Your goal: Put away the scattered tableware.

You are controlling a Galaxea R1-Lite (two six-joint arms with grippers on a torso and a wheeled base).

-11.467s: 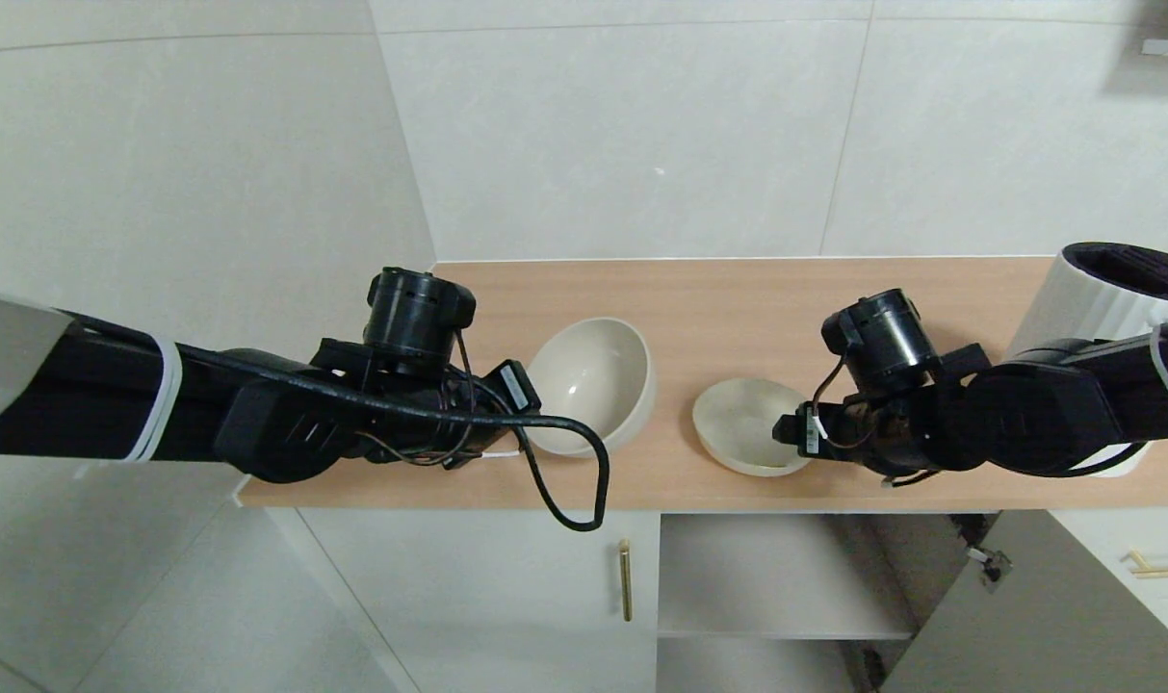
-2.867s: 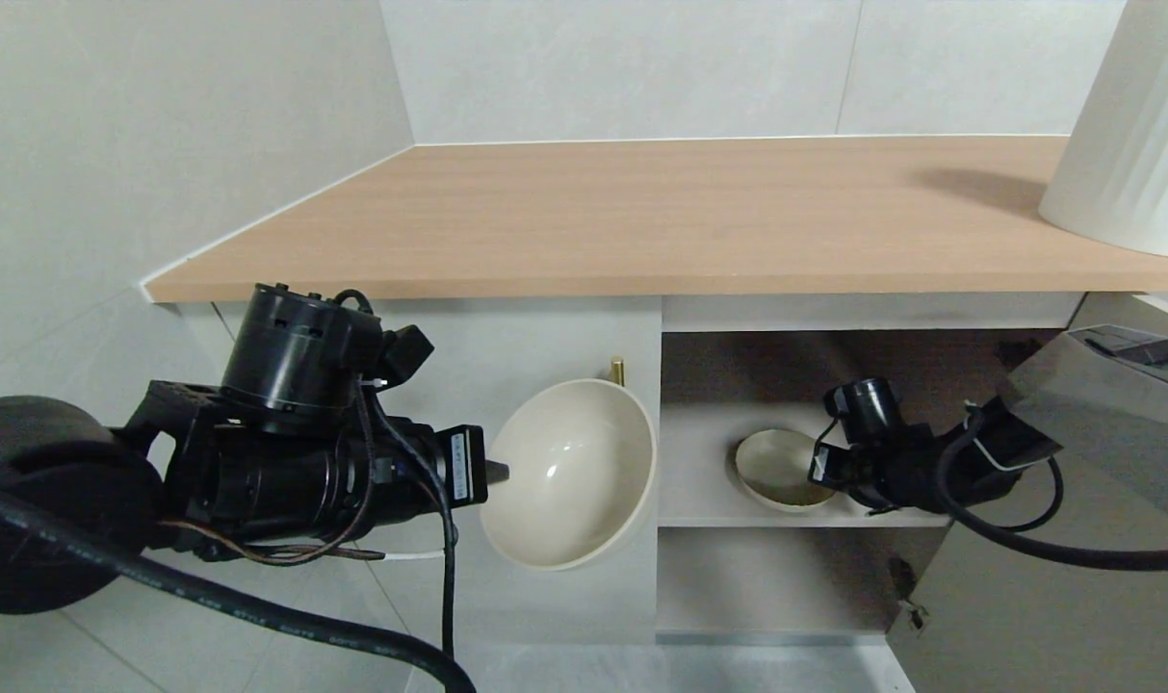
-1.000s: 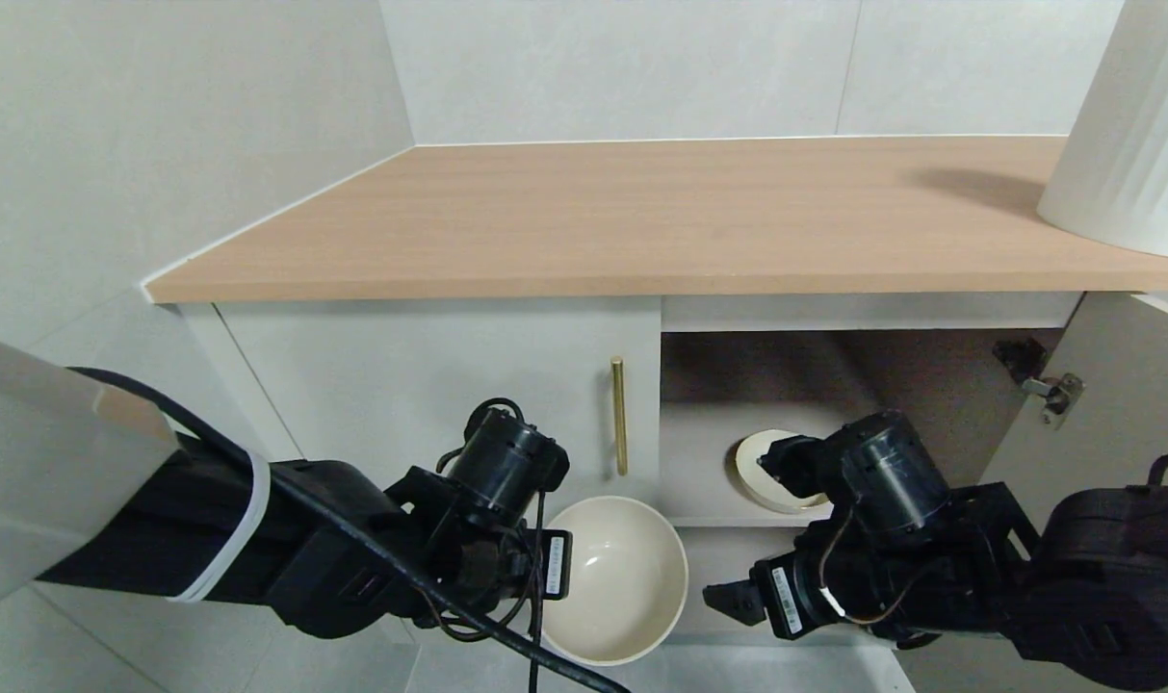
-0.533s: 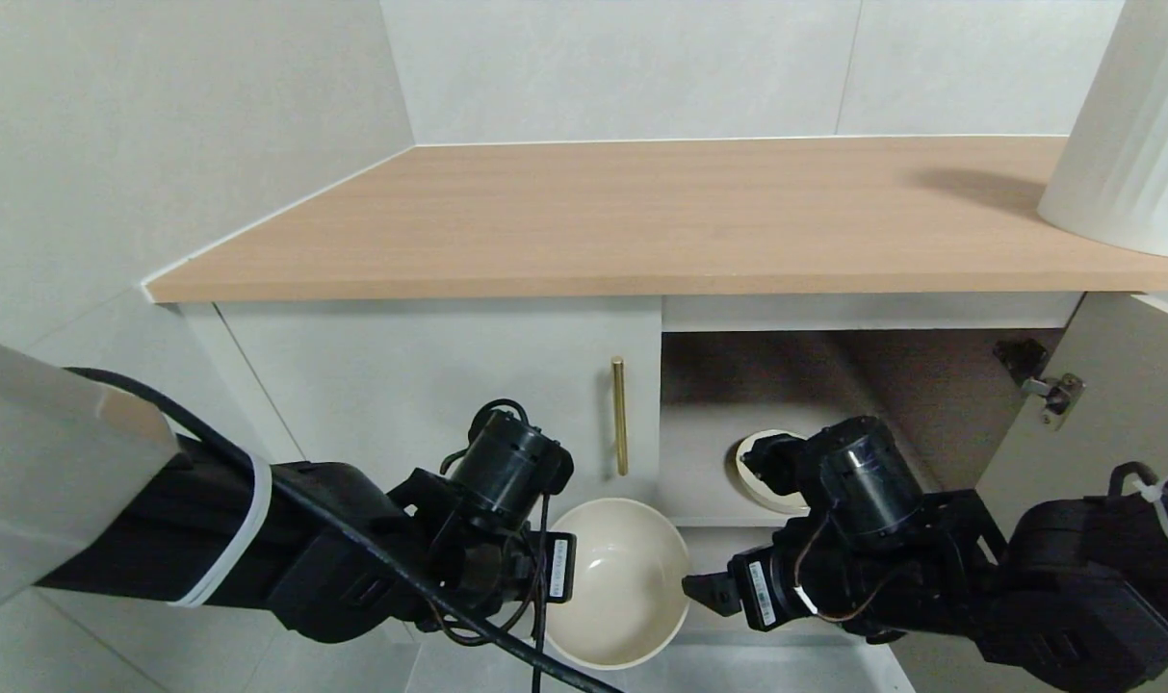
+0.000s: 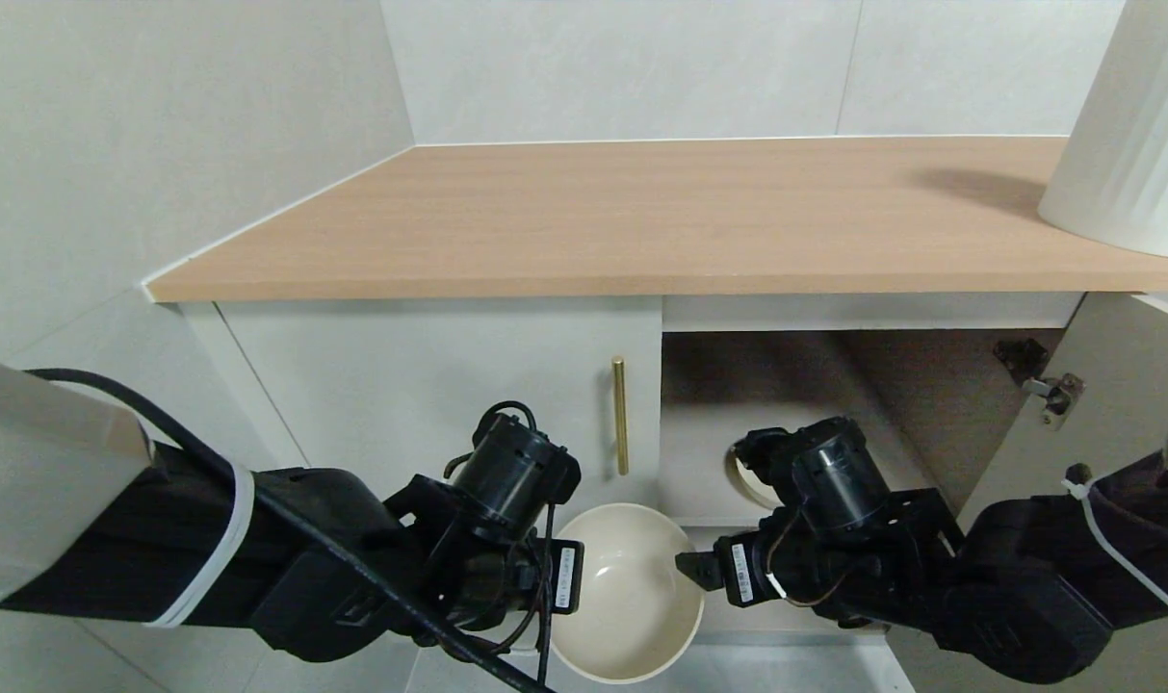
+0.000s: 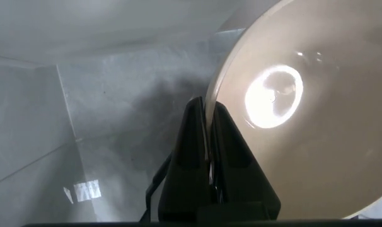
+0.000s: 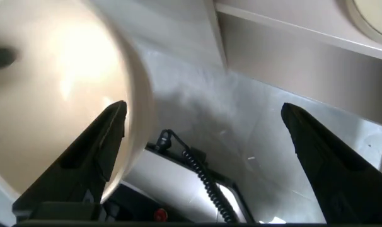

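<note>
Bowl (image 5: pixel 627 592) is held low in front of the open cabinet (image 5: pixel 872 311), rim pinched tight by left tool (image 6: pixel 210 135). Right tool (image 7: pixel 203 110) is spread wide & empty, just beside the opp rim. Prob risk: bowl could be nudged out of that thin edge grip & dropped.

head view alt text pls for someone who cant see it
The left gripper holds a cream bowl by its rim, low before an open cabinet; the right gripper, jaws open, sits at the bowl's other side. A small plate lies on the shelf behind, under a wooden counter.
</note>
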